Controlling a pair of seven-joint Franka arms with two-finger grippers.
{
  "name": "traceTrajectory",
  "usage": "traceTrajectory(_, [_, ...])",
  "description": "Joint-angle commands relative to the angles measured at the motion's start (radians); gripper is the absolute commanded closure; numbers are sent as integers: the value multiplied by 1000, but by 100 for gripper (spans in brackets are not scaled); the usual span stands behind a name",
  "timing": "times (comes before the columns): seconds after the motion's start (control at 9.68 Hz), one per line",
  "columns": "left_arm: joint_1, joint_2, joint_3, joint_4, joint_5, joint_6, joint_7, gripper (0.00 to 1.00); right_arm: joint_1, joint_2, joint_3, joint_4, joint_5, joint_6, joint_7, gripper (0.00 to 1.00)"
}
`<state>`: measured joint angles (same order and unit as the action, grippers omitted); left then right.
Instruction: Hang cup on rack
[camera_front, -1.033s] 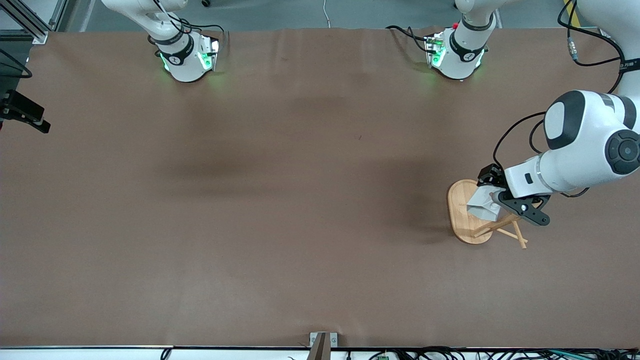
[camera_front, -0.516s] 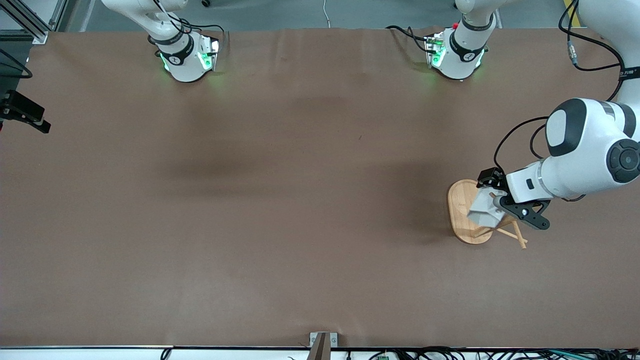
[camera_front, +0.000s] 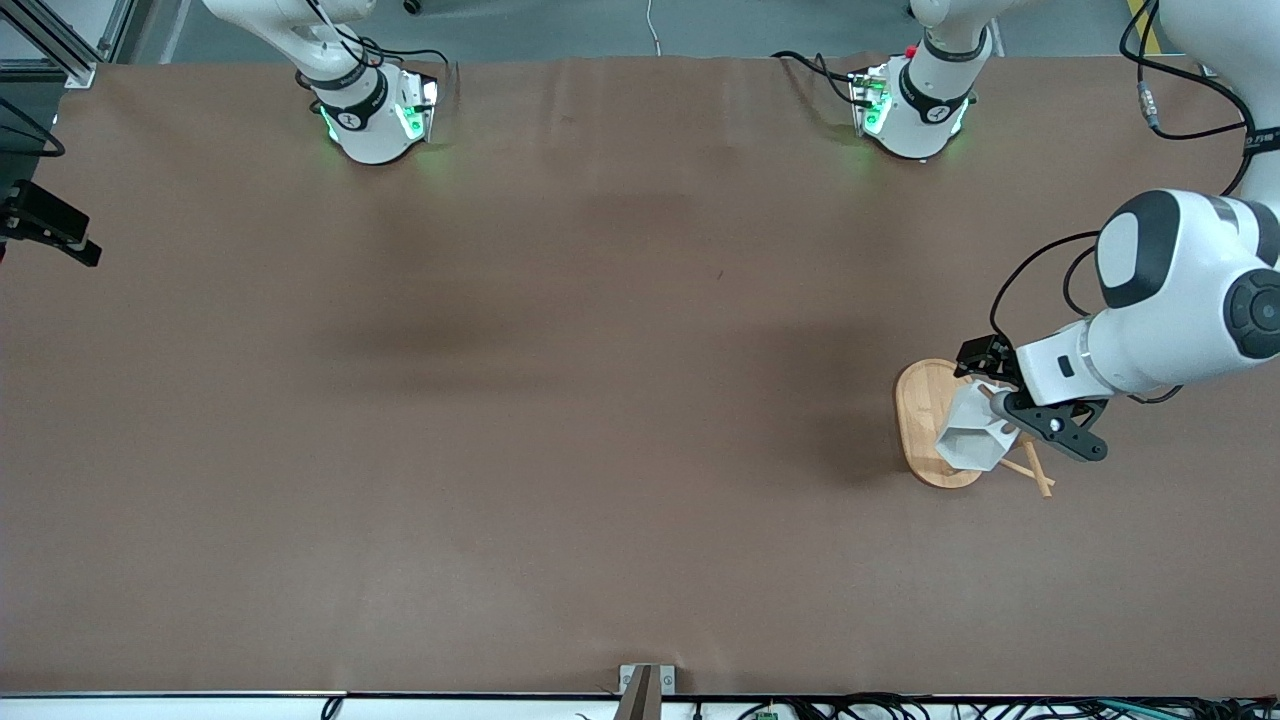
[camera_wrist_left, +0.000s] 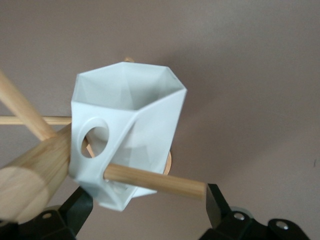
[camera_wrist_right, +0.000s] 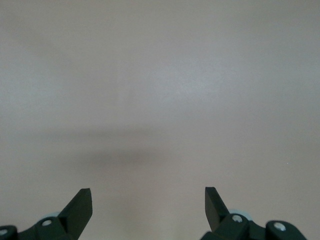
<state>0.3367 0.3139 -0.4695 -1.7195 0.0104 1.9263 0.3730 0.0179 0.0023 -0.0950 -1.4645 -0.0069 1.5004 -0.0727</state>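
Observation:
The white faceted cup (camera_front: 972, 438) hangs tilted on a slanted peg of the bamboo rack (camera_front: 918, 410), at the left arm's end of the table. In the left wrist view a peg (camera_wrist_left: 155, 181) passes through the handle tab of the cup (camera_wrist_left: 127, 125), beside the central post (camera_wrist_left: 30, 185). My left gripper (camera_front: 983, 382) is open at the rack, and its fingers (camera_wrist_left: 215, 205) stand apart on either side of the cup and peg without gripping. My right gripper (camera_wrist_right: 147, 197) is open over bare brown table and waits.
The two arm bases (camera_front: 375, 115) (camera_front: 910, 110) stand along the table edge farthest from the front camera. My black right gripper juts in at the right arm's end. A small bracket (camera_front: 645, 685) sits at the nearest edge.
The left gripper has opened and let go of the cup. The cup has swung down and now hangs on the peg, its mouth turned toward the front camera.

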Motion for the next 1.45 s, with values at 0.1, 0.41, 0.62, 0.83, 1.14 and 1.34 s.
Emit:
traceTrajectory(0.1, [-1,-81,-6,74,-32,-142,-139,0,-7,-12,6,-16,-5,1,5,1])
traceTrajectory(0.41, [-7,-100,-24,219,-63,-280,-364,0,-7,-12,6,-16,-5,1,5,1])
traceTrajectory(0.62, [-11,-157,-38,228,-47,-325,-527,0,-9,-12,6,-16,-5,1,5,1])
traceTrajectory(0.83, [-2,-171,-32,251,-46,-339,-511,0,-9,-12,6,-16,-5,1,5,1])
traceTrajectory(1.14, [-112,-214,109,271,-29,-372,-494,0,-7,-12,8,-16,-5,3,5,1])
traceTrajectory(1.34, [-250,-275,233,252,-24,-380,-503,0,-9,-12,8,-16,-5,3,5,1])
